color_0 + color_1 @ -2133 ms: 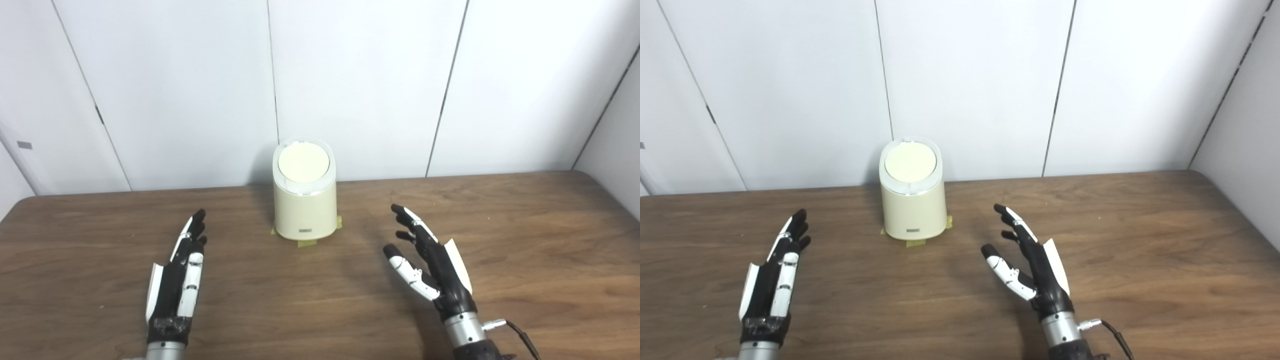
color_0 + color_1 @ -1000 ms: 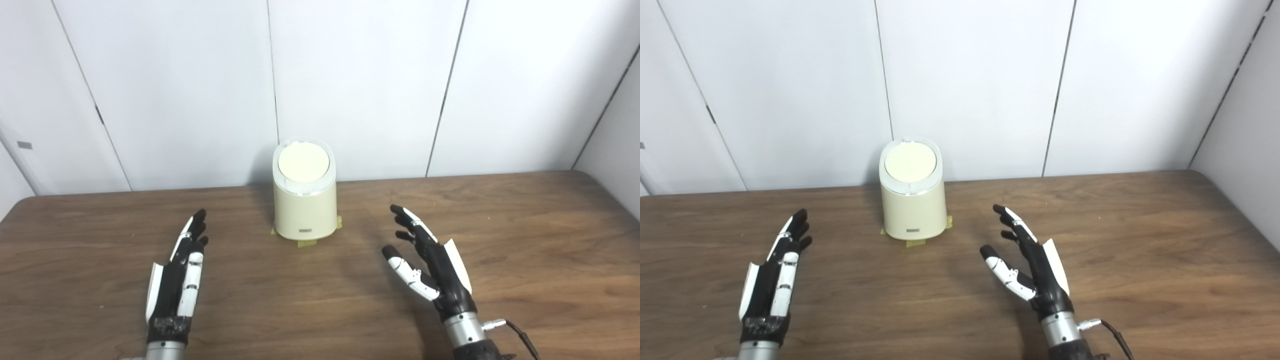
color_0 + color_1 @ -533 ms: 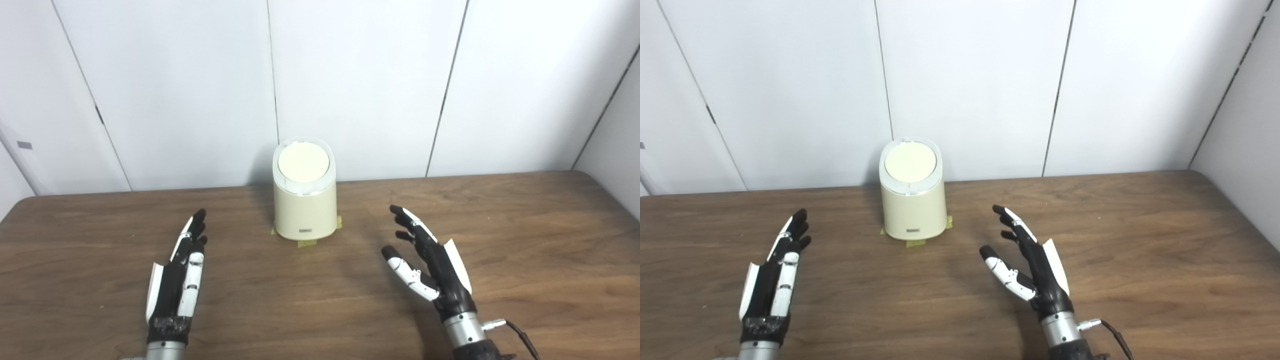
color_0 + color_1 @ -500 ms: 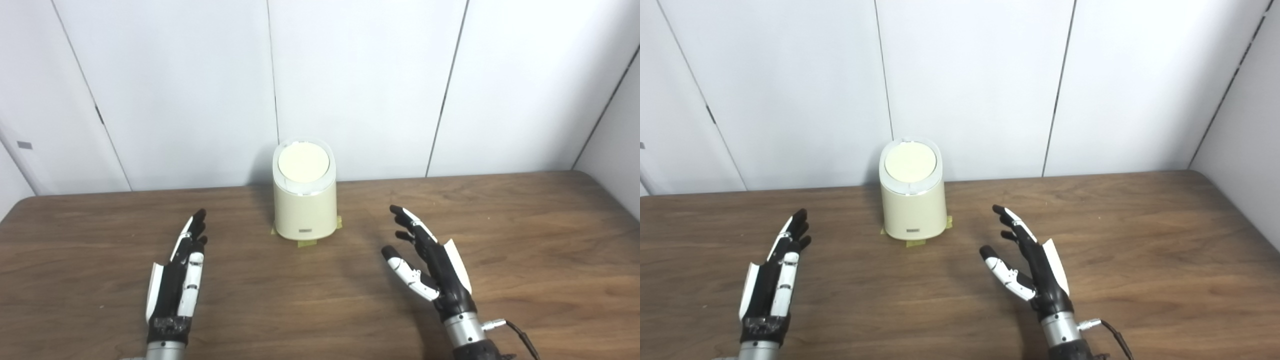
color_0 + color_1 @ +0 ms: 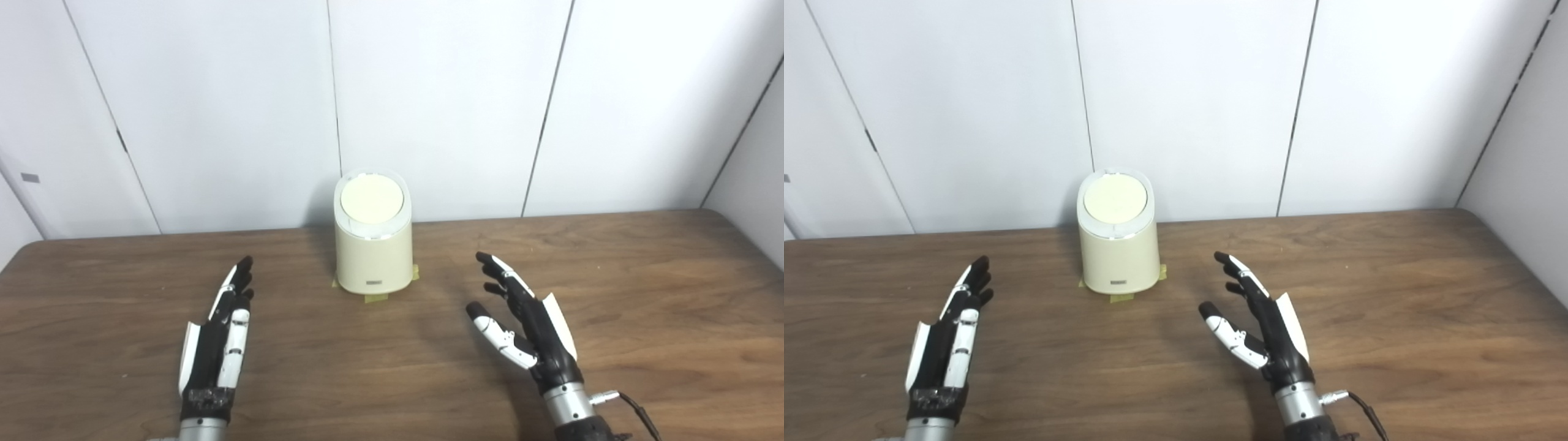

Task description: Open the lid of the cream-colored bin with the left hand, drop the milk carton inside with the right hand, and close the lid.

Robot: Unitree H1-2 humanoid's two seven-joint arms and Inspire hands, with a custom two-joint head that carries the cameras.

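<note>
Cream bin (image 5: 373, 254) upright near table (image 5: 643, 275) far edge, lid (image 5: 372, 199) shut. Left hand (image 5: 215, 343) and right hand (image 5: 531, 331) empty, fingers (image 5: 497, 269) spread, near front edge, well apart from bin.

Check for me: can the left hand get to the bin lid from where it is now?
Probably yes. The left hand is open and empty, and only bare table lies between it and the bin, whose lid is shut and uncovered.
</note>
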